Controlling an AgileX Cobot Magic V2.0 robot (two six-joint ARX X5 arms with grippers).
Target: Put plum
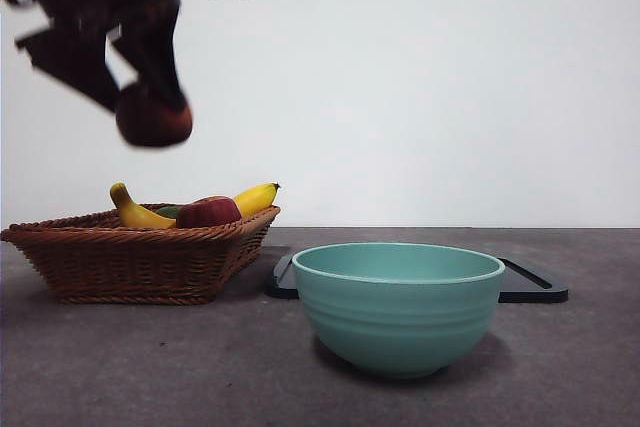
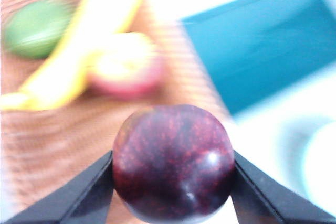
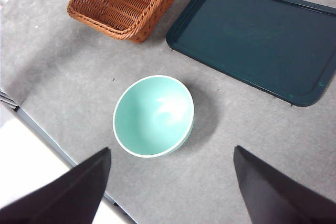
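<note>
- front view: left gripper [image 1: 150, 112] in upper left of frame, clamped on the plum [image 1: 153, 119], held in the air above the wicker basket [image 1: 140, 257]. banana [image 1: 135, 212] and apple [image 1: 208, 212] lie in the basket; teal bowl [image 1: 398, 307] at centre foreground, dark tray [image 1: 535, 285] behind it.
- left wrist view: jaws pinch the plum [image 2: 173, 162] across its widest part. skin glossy and smooth, likely slippery; firm but bruisable, modest weight, so a moderate squeeze at the equator seems best.
- right wrist view: right gripper [image 3: 170, 182] spread apart, holding nothing, high over the bowl [image 3: 154, 115].
</note>
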